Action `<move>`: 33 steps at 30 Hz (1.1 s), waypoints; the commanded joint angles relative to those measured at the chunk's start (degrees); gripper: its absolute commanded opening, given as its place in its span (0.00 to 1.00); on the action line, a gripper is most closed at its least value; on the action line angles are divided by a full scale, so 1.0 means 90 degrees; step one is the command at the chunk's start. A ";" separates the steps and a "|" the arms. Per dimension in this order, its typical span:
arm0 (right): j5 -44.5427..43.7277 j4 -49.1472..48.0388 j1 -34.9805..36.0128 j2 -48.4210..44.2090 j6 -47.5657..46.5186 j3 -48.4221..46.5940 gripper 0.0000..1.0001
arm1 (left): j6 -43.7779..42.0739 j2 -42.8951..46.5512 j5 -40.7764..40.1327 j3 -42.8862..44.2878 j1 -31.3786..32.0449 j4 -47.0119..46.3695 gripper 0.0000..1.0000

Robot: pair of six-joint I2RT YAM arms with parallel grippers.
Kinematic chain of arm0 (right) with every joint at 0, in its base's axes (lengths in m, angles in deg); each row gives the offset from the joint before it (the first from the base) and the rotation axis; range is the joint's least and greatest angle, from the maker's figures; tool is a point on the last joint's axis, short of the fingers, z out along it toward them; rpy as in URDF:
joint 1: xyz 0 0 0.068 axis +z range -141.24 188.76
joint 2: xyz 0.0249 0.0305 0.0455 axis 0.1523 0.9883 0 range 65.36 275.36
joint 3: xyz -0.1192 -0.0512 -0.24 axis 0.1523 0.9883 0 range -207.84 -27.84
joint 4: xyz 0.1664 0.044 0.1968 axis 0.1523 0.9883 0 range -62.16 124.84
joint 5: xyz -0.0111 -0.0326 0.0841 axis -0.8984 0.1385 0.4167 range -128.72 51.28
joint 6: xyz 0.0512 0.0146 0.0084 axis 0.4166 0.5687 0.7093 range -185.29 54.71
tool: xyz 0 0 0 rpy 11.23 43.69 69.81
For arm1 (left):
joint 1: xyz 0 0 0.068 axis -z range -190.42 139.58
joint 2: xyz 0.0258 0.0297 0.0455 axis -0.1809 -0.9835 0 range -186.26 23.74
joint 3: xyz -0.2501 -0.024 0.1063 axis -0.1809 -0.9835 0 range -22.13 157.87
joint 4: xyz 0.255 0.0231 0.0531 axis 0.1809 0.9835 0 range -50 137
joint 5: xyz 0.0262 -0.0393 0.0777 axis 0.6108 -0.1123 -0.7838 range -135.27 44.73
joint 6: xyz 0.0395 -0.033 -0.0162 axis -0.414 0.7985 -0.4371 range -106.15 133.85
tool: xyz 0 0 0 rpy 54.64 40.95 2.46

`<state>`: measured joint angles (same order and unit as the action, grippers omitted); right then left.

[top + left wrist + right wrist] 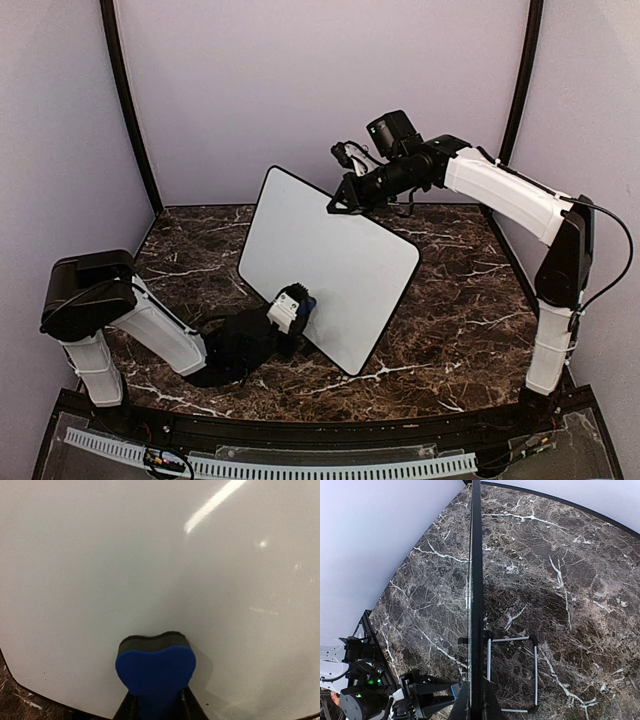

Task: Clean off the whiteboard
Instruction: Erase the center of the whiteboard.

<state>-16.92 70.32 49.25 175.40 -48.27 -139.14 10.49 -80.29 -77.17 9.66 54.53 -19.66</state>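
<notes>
Two arms, one whiteboard [330, 262], propped up on edge over the marble surface [470, 320], tilted, its far upper edge clamped in the right fingers [347, 198]. Long axis running from far left to near right; white face turned toward the left arm. Nearer that face, left fingers [131, 711] gripping a blue eraser [155, 670] pressed flat against it by the lower left edge. No writing visible; open face lying up and right of the eraser.
</notes>
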 commanded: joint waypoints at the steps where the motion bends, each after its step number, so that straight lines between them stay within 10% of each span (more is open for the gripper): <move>1: 0.0541 0.0378 0.0364 0.0244 -0.0110 0.0136 0.00 | -0.0290 -0.0277 0.1433 0.0271 0.0295 0.0349 0.00; 10: 0.0527 0.0386 0.0364 0.0249 -0.0123 0.0132 0.00 | -0.0209 -0.0025 0.1707 0.0133 0.0381 0.0205 0.00; 20: 0.0530 0.0442 0.0364 0.0238 -0.0133 0.0063 0.00 | 0.0081 -0.0529 -0.0892 0.0320 -0.0179 0.0937 0.00; 33: 0.0488 0.0483 0.0364 0.0146 -0.0131 0.0070 0.00 | 0.1043 -0.0586 -0.1775 0.0500 -0.1301 0.2296 0.00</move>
<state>-17.59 69.86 49.27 175.51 -47.09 -139.30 15.98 -83.19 -89.96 11.80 45.37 -12.53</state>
